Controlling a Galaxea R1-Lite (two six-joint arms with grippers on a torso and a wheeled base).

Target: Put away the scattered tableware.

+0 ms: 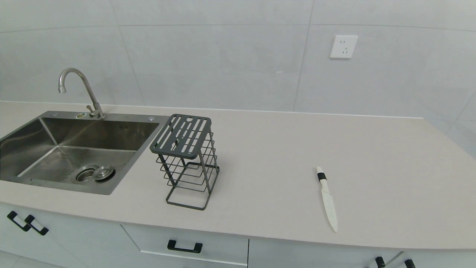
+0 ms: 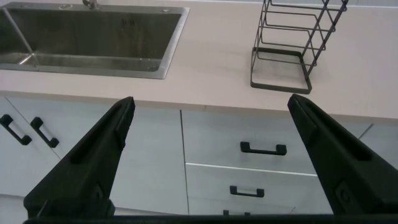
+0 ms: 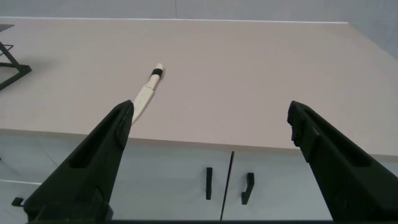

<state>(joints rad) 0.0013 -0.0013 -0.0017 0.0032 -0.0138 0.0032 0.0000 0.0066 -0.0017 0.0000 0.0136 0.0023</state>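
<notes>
1. Broadly, a pale countertop [image 1: 282, 149] is seen, with a steel sink [image 1: 22, 137] set into its left part.
2. A dark wire rack [image 1: 181, 134] is stood upright just right of the sink.
3. The left gripper [image 2: 211, 106] and right gripper [image 3: 211, 107] are held spread wide, grasping nothing, off the counter's front edge.
4. A white knife [image 1: 327, 193] is laid flat well right of the rack.
</notes>
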